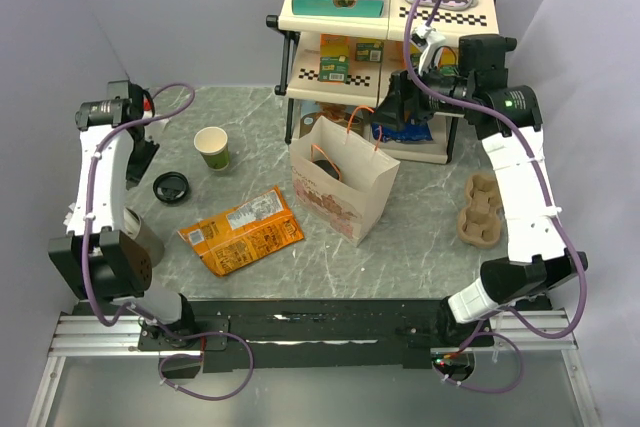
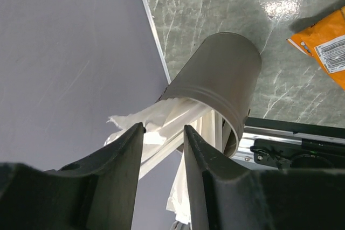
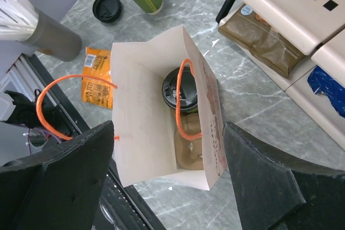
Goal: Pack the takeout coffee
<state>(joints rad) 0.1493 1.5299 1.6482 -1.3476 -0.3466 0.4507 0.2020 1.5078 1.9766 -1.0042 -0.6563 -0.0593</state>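
Left wrist: left gripper point(image 2: 161, 131) straddles paper-wrapped straws at 12 o'clock — clamped or not, I can't tell — I'd pull one gently.

Sides of takeout coffee point(image 3: 179, 91) hidden, only top shows; brown item point(image 3: 190, 154) beside, perhaps carrier, unclear.
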